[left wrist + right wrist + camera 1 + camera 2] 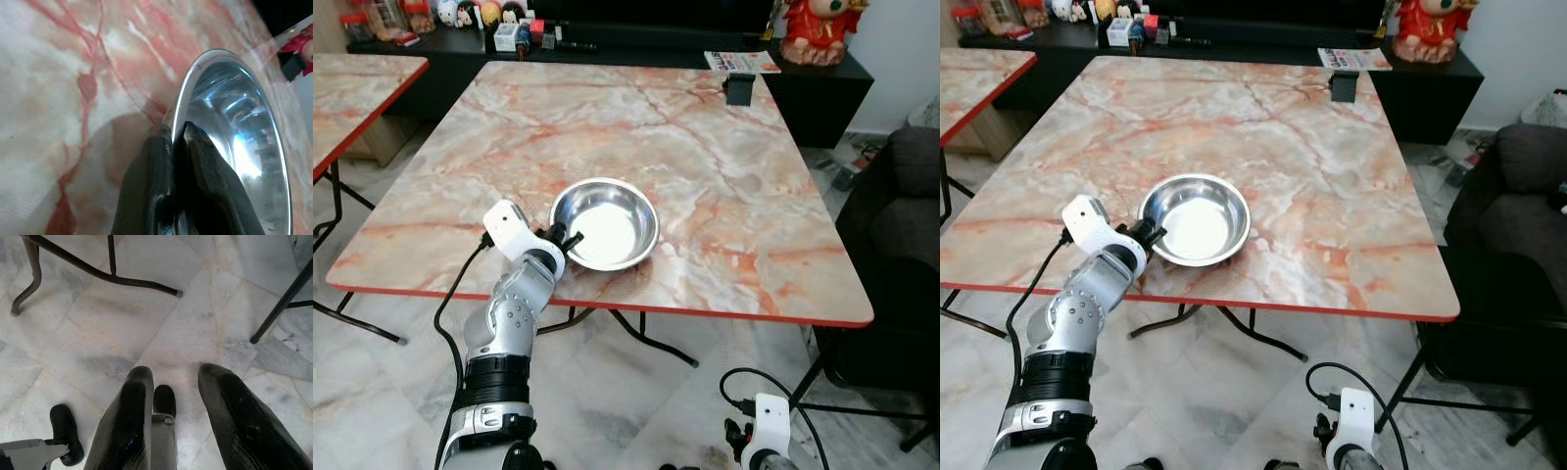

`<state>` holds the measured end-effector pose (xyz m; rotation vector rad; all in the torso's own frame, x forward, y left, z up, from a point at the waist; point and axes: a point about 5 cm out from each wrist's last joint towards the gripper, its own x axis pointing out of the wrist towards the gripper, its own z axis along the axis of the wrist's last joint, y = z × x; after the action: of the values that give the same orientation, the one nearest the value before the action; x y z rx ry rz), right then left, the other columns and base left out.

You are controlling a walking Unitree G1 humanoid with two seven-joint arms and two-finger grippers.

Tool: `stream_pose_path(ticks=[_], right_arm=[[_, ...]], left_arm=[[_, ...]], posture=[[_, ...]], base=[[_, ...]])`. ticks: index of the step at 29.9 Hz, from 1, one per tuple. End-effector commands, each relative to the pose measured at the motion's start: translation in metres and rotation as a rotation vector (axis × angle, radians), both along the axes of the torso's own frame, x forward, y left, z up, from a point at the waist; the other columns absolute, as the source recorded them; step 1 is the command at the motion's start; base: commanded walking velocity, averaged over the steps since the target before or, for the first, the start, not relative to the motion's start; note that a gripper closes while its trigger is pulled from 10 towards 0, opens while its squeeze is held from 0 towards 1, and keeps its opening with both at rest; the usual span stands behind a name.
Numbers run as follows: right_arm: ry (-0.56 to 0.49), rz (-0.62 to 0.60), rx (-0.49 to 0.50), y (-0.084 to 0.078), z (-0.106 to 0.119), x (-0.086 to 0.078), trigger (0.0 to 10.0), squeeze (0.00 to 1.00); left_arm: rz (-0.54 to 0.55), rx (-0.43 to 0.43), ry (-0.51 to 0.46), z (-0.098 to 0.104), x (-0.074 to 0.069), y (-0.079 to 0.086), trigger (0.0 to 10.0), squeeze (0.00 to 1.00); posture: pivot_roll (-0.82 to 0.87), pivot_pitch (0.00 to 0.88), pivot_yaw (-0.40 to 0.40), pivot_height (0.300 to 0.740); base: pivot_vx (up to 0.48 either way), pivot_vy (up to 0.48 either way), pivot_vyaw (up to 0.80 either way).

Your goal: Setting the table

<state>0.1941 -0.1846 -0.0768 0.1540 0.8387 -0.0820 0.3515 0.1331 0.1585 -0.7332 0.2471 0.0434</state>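
Near the worktop's [724,186] front edge, the left claw [566,240] is pinching the steel bowl's [607,223] near rim, fingers [205,181] closed on it, likely to slide or place it; right claw [171,421] is hanging wide, idle over the floor

Table: square pink-veined marble top [705,176], red edge.
On it: shiny round steel bowl [605,223]; small black object [739,88], perhaps a stand.
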Motion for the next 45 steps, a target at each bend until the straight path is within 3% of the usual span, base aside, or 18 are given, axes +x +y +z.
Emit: stream_pose_path(ticks=[1,11,12,27,29,30,31,33,35,37,38,39,40,41,43,44,45], right_arm=[[0.017,-0.004,-0.001,-0.002,-0.002,-0.003,10.0,0.00],[0.016,-0.003,-0.005,-0.003,-0.001,-0.003,10.0,0.00],[0.016,-0.002,-0.007,-0.004,-0.001,-0.003,10.0,0.00],[0.004,0.015,-0.011,-0.004,0.002,0.004,10.0,0.00],[0.002,0.016,-0.011,-0.004,0.002,0.005,10.0,0.00],[0.004,0.015,-0.010,-0.004,0.002,0.003,10.0,0.00],[0.005,0.014,-0.010,-0.004,0.002,0.003,10.0,0.00],[0.010,0.013,-0.010,-0.004,0.001,0.001,10.0,0.00],[0.011,0.014,-0.009,-0.004,0.000,0.000,10.0,0.00],[0.011,0.018,-0.007,-0.002,0.000,0.000,10.0,0.00],[0.011,0.018,-0.007,-0.002,0.000,0.000,10.0,0.00],[0.003,0.014,-0.002,-0.001,0.000,0.001,10.0,0.00],[0.003,0.014,-0.002,-0.001,0.000,0.001,10.0,0.00],[-0.011,0.008,0.001,0.000,0.002,0.003,10.0,0.00],[-0.016,0.007,0.002,0.000,0.002,0.004,10.0,0.00],[-0.024,0.000,0.000,-0.001,0.004,0.006,10.0,0.00],[-0.027,-0.002,0.000,-0.002,0.004,0.006,10.0,0.00]], left_arm=[[-0.026,-0.013,0.006,0.004,0.003,-0.007,10.0,0.00],[0.004,-0.038,0.038,0.000,0.005,-0.008,10.0,0.00],[0.010,-0.044,0.044,-0.001,0.005,-0.009,10.0,1.00],[0.046,-0.037,0.003,0.011,0.003,0.000,10.0,1.00],[0.076,0.031,-0.028,0.019,0.001,0.009,10.0,1.00],[0.110,0.130,-0.081,0.031,-0.004,0.022,10.0,1.00],[0.123,0.162,-0.108,0.036,-0.005,0.026,10.0,1.00],[0.148,0.239,-0.189,0.050,-0.009,0.035,10.0,0.00],[0.154,0.260,-0.224,0.055,-0.010,0.037,10.0,0.00],[0.201,0.427,-0.347,0.063,-0.012,0.050,10.0,0.00],[0.201,0.427,-0.347,0.063,-0.012,0.050,10.0,0.00],[0.215,0.624,-0.361,0.056,-0.013,0.060,10.0,0.00],[0.215,0.624,-0.361,0.056,-0.013,0.060,10.0,0.00],[0.223,0.748,-0.335,0.041,-0.016,0.071,10.0,0.00],[0.231,0.767,-0.319,0.035,-0.017,0.076,10.0,0.00],[0.240,0.868,-0.319,0.024,-0.022,0.086,10.0,0.00],[0.240,0.897,-0.320,0.020,-0.023,0.088,10.0,0.00]], posture=[[0.00,0.123,-0.045,0.740],[0.00,0.111,-0.046,0.740],[0.00,0.105,-0.047,0.740],[0.01,0.085,-0.054,0.740],[0.01,0.093,-0.056,0.740],[0.01,0.093,-0.056,0.740],[0.02,0.097,-0.057,0.740],[0.02,0.103,-0.059,0.740],[0.03,0.106,-0.059,0.740],[0.04,0.112,-0.060,0.740],[0.04,0.112,-0.060,0.740],[0.03,0.114,-0.061,0.740],[0.03,0.114,-0.061,0.740],[0.03,0.114,-0.061,0.740],[0.03,0.119,-0.056,0.740],[0.02,0.120,-0.053,0.740],[0.02,0.120,-0.053,0.740]], base=[[0.000,0.000,0.00],[0.000,0.000,0.00],[0.000,0.000,0.00],[0.000,0.000,0.00],[0.000,0.000,0.00],[0.000,0.000,0.00],[0.000,0.000,0.00],[0.000,0.000,0.00],[0.000,0.000,0.00],[0.000,0.000,0.00],[0.000,0.000,0.00],[0.000,0.000,0.00],[0.000,0.000,0.00],[0.000,0.000,0.00],[0.000,0.000,0.00],[0.000,0.000,0.00],[0.000,0.000,0.00]])
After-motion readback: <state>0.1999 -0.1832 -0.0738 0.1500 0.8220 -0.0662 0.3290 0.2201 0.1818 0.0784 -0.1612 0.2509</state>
